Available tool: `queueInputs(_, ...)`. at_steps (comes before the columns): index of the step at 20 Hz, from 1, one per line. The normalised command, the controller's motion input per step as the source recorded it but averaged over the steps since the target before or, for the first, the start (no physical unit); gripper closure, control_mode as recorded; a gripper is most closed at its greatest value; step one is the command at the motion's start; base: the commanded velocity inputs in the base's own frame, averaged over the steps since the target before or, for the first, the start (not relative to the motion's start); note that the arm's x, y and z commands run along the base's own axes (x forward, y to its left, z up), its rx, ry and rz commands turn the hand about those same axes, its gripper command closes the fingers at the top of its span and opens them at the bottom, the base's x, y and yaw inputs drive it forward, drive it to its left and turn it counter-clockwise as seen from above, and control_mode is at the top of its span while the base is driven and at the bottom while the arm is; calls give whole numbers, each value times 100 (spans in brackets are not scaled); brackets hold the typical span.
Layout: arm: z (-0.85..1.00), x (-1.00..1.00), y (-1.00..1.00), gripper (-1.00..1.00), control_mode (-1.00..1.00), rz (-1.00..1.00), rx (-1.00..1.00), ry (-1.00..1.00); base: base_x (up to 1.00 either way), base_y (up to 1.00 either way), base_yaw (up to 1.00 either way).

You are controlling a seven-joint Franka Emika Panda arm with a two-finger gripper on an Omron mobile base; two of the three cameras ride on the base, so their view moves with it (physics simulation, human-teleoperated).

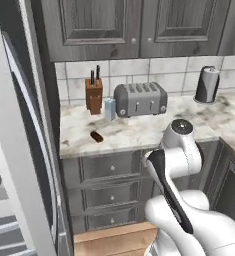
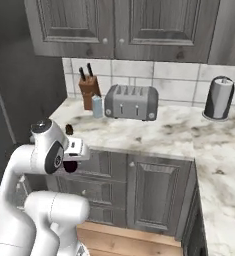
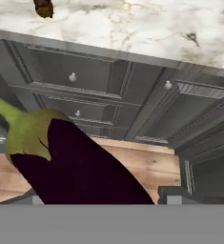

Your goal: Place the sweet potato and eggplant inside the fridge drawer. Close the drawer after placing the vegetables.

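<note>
Hand view | gripper [image 3: 96,198] clamped on eggplant [image 3: 75,162] | sweet potato [image 1: 96,136] on counter [image 1: 139,131]

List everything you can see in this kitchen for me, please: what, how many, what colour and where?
eggplant: one, dark purple with green cap, between the jaws in the hand view
sweet potato: one, dark brown, on the counter near its front edge
counter: one, pale marble
toaster: one, grey, by the tiled wall
knife block: one, brown, left of the toaster
small container: one, pale blue, between block and toaster
paper towel roll: one, white on a dark holder, right end
cabinet drawers: three, dark grey, under the counter
robot arm: one, white
</note>
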Motion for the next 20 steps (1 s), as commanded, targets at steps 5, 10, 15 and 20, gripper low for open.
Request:
queueInputs(5, 0, 0, 0, 100, 100, 0, 0, 0, -100, 99, 8)
queueInputs(10, 0, 0, 0, 100, 100, 0, 0, 0, -100, 98, 10)
queueInputs(15, 0, 0, 0, 100, 100, 0, 0, 0, -89, 93, 8)
queueInputs(20, 0, 0, 0, 100, 100, 0, 0, 0, 24, 100, 2)
